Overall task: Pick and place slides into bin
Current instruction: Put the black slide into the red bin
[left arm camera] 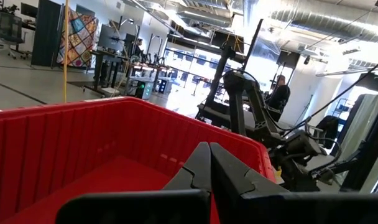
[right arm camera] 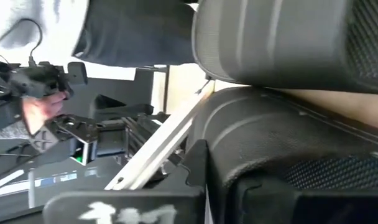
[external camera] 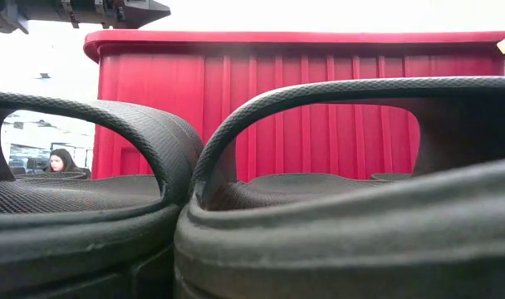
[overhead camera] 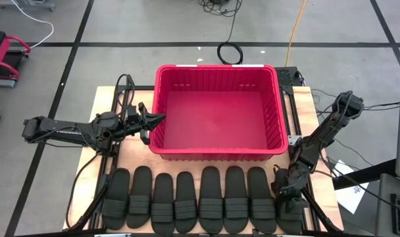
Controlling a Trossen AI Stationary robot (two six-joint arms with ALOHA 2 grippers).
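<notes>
From overhead I see the red bin standing at the middle of the surface toward its far edge, its floor bare. The slides lie side by side in a single row along the near edge, between the bin and that edge — seven show plainly, with an eighth, the end one, at the near right corner under my right arm. The right hand is down at that corner on the end slide; its fingers are drawn narrow, and in the right wrist view the slide's ribbed rubber presses right up against them, though I cannot tell whether it is actually held. The left hand hovers at the bin's left rim, fingers pressed together — holding nothing.
</notes>
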